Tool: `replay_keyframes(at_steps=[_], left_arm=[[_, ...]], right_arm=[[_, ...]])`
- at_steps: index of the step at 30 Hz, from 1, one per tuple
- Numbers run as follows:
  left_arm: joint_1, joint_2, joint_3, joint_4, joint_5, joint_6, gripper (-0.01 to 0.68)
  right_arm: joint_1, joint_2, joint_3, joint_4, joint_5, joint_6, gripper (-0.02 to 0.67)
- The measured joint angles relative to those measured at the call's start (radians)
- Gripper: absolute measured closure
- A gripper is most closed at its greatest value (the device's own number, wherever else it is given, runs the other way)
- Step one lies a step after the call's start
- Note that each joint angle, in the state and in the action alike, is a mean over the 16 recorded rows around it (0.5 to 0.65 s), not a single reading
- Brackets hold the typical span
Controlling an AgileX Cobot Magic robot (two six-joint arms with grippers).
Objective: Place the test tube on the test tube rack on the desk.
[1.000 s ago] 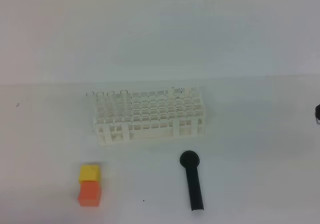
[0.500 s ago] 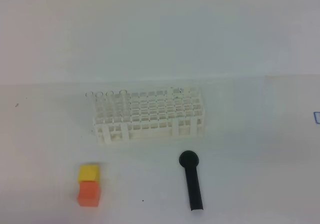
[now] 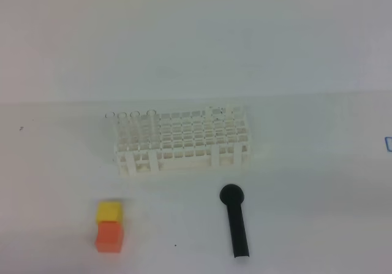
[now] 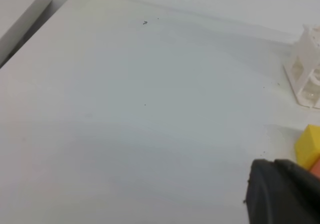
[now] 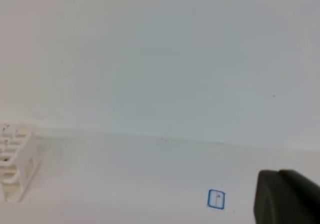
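rack (image 3: 182, 142) behind stick (image 3: 235, 221), blocks (image 3: 109, 226) left

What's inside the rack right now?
The test tube rack holds about four clear tubes upright in its back-left holes, maybe two more back right. Faint glass; exact count and lower tier contents can't be confirmed.

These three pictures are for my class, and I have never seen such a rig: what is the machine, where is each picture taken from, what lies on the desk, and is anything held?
It is a two-armed robot. One camera looks down from above; one sits on each wrist. On the white desk stands a white rack with clear tubes at its left end. In front lie a yellow block touching an orange block, and a black stick. The overhead view shows neither arm. The dark shapes in the wrist views' corners are the left gripper and right gripper. Both are shut; nothing is seen held.
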Motion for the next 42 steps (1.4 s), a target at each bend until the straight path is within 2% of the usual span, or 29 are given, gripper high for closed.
replay_keyframes(at_steps=[6,16,20,28,36,42], left_arm=[[0.0,-0.001,0.002,0.0,-0.005,0.0,0.674],[0.0,-0.001,0.002,0.0,-0.009,0.001,0.674],[0.0,0.0,0.0,0.0,-0.009,0.001,0.674],[0.0,-0.001,0.0,0.0,-0.011,0.001,0.674],[0.0,0.0,0.003,0.0,-0.012,0.001,0.674],[0.0,0.001,0.005,0.001,-0.011,0.001,0.674]], right_arm=[[-0.003,-0.015,0.005,-0.076,-0.008,0.107,0.65],[-0.011,-0.072,0.026,-0.398,0.018,0.47,0.65],[-0.019,-0.094,0.038,-0.499,0.05,0.566,0.65],[-0.083,-0.192,0.108,-0.551,0.124,0.592,0.65],[-0.159,-0.328,0.195,-0.571,0.24,0.534,0.65],[-0.177,-0.375,0.218,-0.578,0.337,0.493,0.65]])
